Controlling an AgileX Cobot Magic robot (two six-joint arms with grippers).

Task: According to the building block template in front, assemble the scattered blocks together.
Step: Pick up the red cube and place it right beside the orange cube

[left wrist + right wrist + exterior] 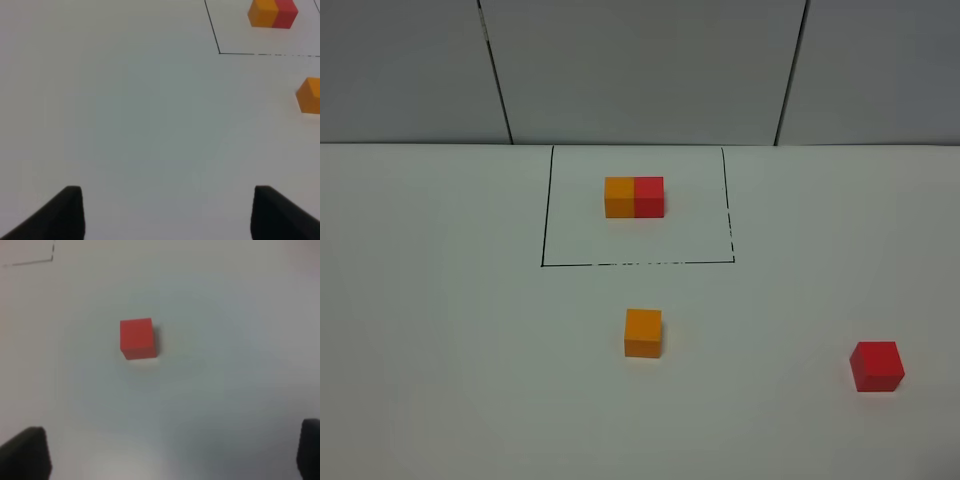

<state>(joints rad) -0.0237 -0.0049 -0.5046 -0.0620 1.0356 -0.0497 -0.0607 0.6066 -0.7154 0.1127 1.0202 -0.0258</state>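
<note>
Template (634, 197), orange cube (643, 332), red cube (877, 365) apart

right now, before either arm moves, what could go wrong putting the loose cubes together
The red cube lies far right of the orange cube, so a long carry could end in a skewed join. The template sits just beyond the orange cube in the same colours; the open left gripper might target it by mistake. Red belongs on orange's right, as the template shows, or the order is reversed.
</note>
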